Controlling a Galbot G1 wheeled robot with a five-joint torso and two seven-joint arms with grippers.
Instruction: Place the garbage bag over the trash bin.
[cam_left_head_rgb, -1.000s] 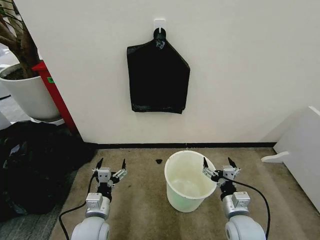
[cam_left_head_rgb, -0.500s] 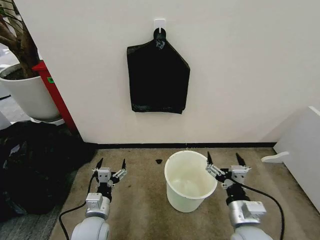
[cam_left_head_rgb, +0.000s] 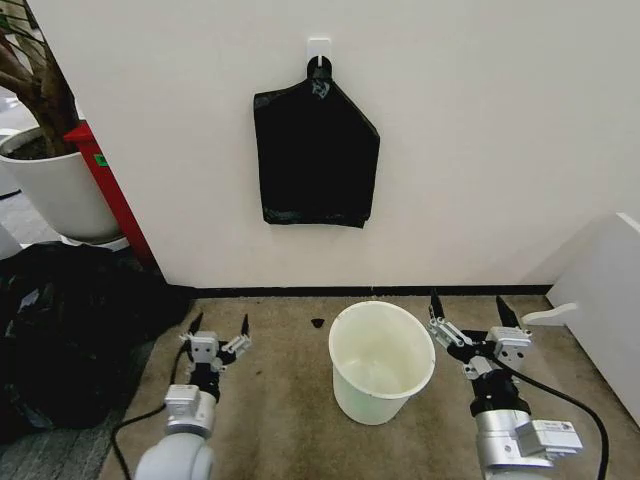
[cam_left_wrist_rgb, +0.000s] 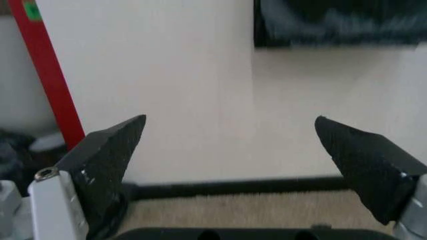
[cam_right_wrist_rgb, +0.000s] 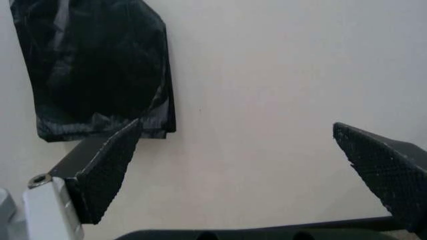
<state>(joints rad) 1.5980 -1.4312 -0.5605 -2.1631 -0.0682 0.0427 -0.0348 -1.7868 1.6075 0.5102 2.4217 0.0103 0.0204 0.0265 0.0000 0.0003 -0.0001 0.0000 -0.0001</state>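
The trash bin (cam_left_head_rgb: 381, 362) stands on the carpet below the garbage bag (cam_left_head_rgb: 315, 155), which hangs from a wall hook (cam_left_head_rgb: 319, 48) above the bin. The right gripper (cam_left_head_rgb: 468, 309) hovers just right of the bin, released, fingers pointing up at the wall. The left gripper (cam_left_head_rgb: 216, 326) hovers well left of the bin, also spread apart. The bag's lower edge is blurred in the left wrist view.

Evenly and brightly lit from above, with no hard shadows on the wall (cam_left_head_rgb: 480, 150). Only a soft shadow under the garbage bag (cam_left_head_rgb: 315, 150), with faint sheen near its hook. Pale, gently shaded inside the trash bin (cam_left_head_rgb: 382, 360). Darker and murky at the black heap (cam_left_head_rgb: 60, 330) on the robot's left. Slightly bowed at the head view's edges. Soft and blurred in the left wrist view, especially the bag's lower edge; sharper in the right wrist view.
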